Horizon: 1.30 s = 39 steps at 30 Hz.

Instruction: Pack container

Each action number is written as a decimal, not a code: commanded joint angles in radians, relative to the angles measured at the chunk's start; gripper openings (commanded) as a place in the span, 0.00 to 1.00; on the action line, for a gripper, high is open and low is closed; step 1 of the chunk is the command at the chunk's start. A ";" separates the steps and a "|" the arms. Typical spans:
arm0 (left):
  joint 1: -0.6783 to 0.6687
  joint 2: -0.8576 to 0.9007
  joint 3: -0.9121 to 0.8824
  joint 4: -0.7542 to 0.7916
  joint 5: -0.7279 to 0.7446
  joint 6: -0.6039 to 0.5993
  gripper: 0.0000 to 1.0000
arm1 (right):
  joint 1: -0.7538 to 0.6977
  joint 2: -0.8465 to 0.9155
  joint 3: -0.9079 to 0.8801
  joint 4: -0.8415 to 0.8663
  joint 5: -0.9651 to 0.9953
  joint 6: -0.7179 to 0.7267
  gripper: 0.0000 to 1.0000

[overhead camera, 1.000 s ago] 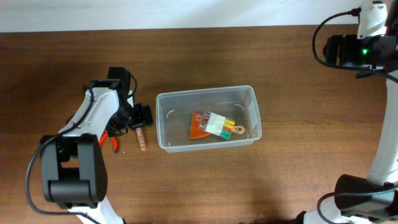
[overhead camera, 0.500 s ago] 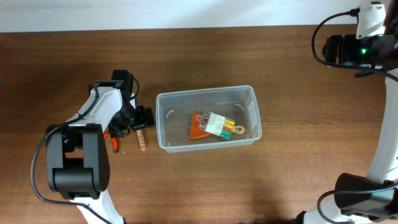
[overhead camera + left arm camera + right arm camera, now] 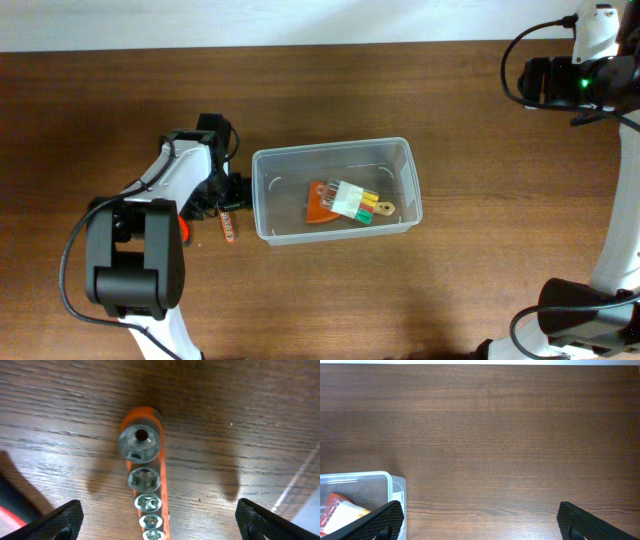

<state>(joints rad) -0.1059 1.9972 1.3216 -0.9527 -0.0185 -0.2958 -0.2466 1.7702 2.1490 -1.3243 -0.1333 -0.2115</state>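
The container (image 3: pixel 330 148) is a clear rectangular tub at the table's middle, holding an orange tool and a clear packet of coloured bits (image 3: pixel 348 200). An orange socket rail (image 3: pixel 228 228) with several metal sockets lies just left of the tub. My left gripper (image 3: pixel 228 190) hangs over the rail's far end. In the left wrist view the rail (image 3: pixel 145 480) lies between the spread fingers of my left gripper (image 3: pixel 159 522), open and empty. My right gripper (image 3: pixel 535 80) is at the far right, high up, and in its wrist view (image 3: pixel 480 520) it is open and empty.
A red-handled tool (image 3: pixel 183 228) lies left of the rail, partly under my left arm. The tub's wall shows at the right edge of the left wrist view (image 3: pixel 306 502) and its corner at the lower left of the right wrist view (image 3: pixel 395 491).
My left arm has swung right, toward the container, with its gripper staying over the socket rail's far end. The right arm has not moved.
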 commanded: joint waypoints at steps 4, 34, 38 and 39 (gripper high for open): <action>-0.014 0.050 -0.015 -0.002 -0.003 0.001 0.99 | -0.002 0.002 -0.004 -0.001 -0.014 0.007 0.99; -0.014 0.050 -0.015 -0.005 0.000 0.000 0.33 | -0.002 0.002 -0.004 -0.005 -0.014 0.007 0.99; -0.014 0.050 -0.015 -0.005 0.000 0.001 0.27 | -0.002 0.002 -0.004 -0.006 -0.014 0.007 0.99; -0.014 0.050 -0.015 -0.005 -0.001 0.001 0.27 | -0.002 0.002 -0.004 -0.008 -0.014 0.007 0.99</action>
<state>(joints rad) -0.1207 2.0125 1.3201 -0.9569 0.0032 -0.2958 -0.2466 1.7702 2.1490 -1.3293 -0.1333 -0.2096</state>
